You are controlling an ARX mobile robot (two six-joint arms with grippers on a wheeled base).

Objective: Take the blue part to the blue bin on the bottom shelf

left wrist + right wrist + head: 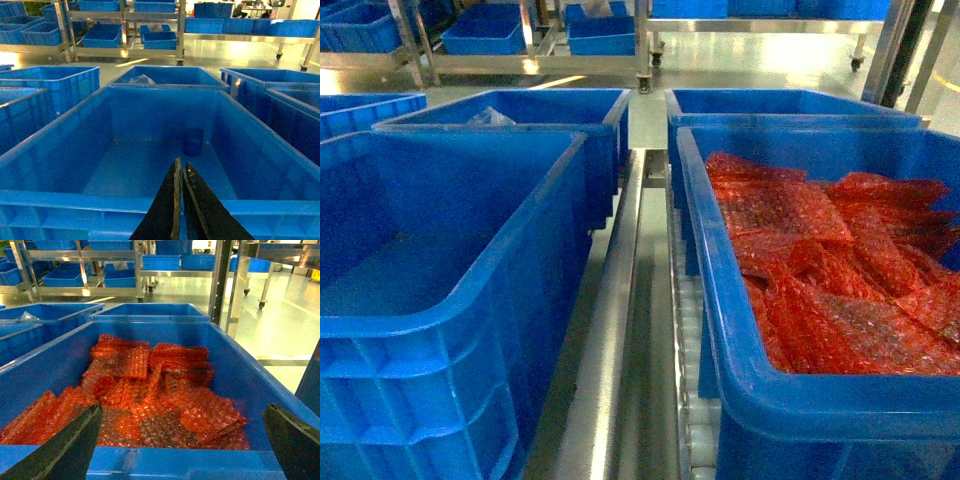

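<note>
Two large blue bins fill the view: the left blue bin (150,150) holds the small blue part (193,141) near its back wall, the right bin (240,370) red bubble-wrap bags (150,395). The left gripper (181,200) is clenched empty; the right gripper (182,435) is spread wide.

My left hand (181,200) has open room inside the left bin (60,150); only a small blue part (193,141) stands there. Red bubble-wrap bags (150,395) crowd the right bin (240,375).

Part (193,141) in left bin (440,300); bubble wrap (830,260) in right bin (800,390).
</note>
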